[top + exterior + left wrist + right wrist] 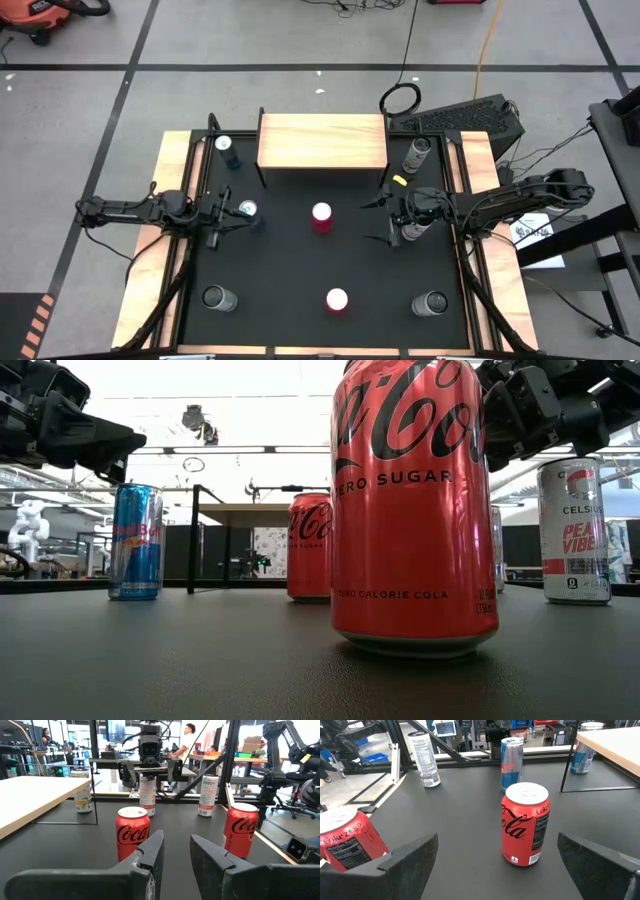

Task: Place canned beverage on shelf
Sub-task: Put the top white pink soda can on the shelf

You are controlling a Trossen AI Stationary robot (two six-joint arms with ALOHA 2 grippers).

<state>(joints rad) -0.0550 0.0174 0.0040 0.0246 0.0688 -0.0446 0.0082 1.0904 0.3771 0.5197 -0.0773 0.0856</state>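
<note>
Currently red cola can (pixel 321 217) upright mid-table, in front of shelf (pixel 322 141), ungripped. Right gripper (pixel 381 220) just beside it, jaws wide apart, nothing held. Step judged: approach. Next: straddle can, close. Left gripper (pixel 232 215) narrowly parted, empty, moving.

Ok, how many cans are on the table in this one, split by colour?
Red cans: 2
Blue cans: 2
White or silver cans: 4
Total: 8
</note>
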